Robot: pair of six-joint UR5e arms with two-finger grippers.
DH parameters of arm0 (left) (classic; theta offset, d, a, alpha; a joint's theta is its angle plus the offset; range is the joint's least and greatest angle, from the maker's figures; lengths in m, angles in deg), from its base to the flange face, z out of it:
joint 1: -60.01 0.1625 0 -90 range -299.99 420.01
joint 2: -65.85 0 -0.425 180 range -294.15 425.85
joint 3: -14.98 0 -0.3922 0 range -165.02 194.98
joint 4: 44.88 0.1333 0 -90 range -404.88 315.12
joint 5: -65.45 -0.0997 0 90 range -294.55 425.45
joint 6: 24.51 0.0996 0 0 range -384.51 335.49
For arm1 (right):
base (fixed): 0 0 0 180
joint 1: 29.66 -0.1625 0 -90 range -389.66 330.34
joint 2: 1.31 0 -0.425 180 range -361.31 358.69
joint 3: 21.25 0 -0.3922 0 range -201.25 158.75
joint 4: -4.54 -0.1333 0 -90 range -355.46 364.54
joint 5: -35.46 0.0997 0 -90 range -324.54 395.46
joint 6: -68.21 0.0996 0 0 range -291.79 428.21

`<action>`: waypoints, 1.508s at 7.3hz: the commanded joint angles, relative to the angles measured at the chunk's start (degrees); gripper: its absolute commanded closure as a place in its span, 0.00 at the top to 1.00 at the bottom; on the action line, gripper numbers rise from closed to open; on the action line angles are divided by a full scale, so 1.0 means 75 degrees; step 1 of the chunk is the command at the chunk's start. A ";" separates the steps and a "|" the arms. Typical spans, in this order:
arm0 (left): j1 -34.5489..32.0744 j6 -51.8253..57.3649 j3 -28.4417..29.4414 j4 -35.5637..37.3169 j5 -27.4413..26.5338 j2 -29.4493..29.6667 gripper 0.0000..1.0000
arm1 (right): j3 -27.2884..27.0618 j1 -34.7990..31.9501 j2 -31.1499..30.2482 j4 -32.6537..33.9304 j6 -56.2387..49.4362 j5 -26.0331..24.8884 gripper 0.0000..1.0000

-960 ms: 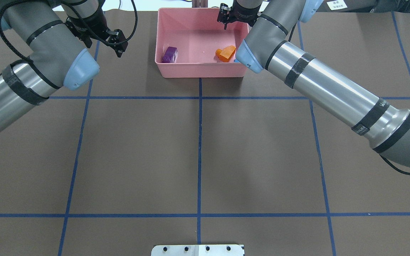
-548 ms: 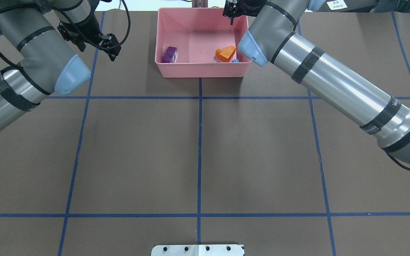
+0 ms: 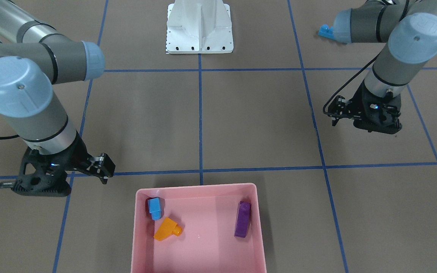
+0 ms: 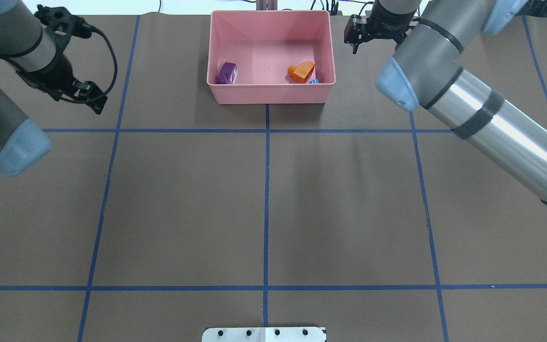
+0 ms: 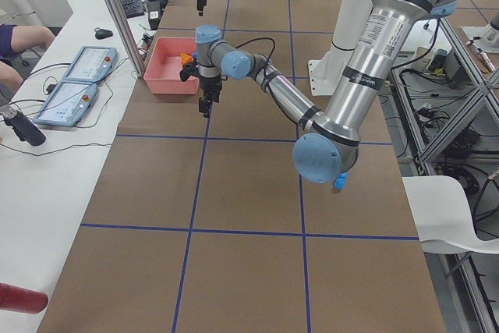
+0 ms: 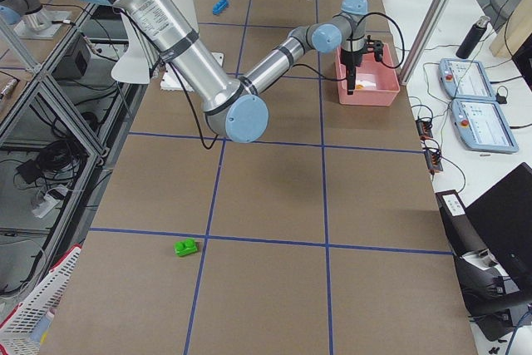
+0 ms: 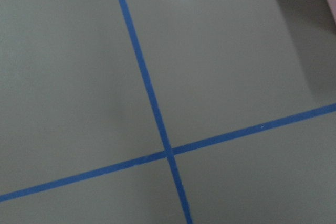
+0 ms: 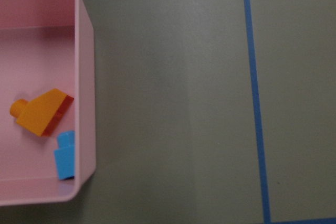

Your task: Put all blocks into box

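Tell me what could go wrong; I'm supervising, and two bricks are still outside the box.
The long blue brick lies beside the left arm's elbow, partly hidden in the front-facing view; a swing could knock it away. The green brick sits far toward the table's right end, away from the pink box; reaching it may need a long stretch.

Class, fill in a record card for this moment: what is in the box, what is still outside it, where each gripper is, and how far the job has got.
In box: purple brick, orange brick and small blue brick, all inside the pink box
Outside box: long blue brick and green brick, both on the table
Left gripper: over bare table, well away from the box, no brick seen in it
Right gripper: just beside the box, no brick seen in it
Jaws: open or shut unclear
Progress: three of five in
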 commanded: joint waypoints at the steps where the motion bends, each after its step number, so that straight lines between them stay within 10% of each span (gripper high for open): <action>1: -0.0008 0.0119 -0.1199 -0.0067 0.0001 -0.1576 1.00 | -0.1856 -0.0242 -0.1906 0.0027 -0.0558 0.0256 0.99; 4: 0.0096 0.0401 -0.1403 -0.2659 0.0013 -0.3720 1.00 | -0.3150 -0.0477 -0.3529 -0.0019 -0.1193 0.0280 0.99; 11: 0.3679 0.0764 -0.1497 -0.6192 -0.0046 -0.6477 1.00 | -0.4161 -0.0477 -0.4645 -0.0055 -0.1299 0.0280 0.99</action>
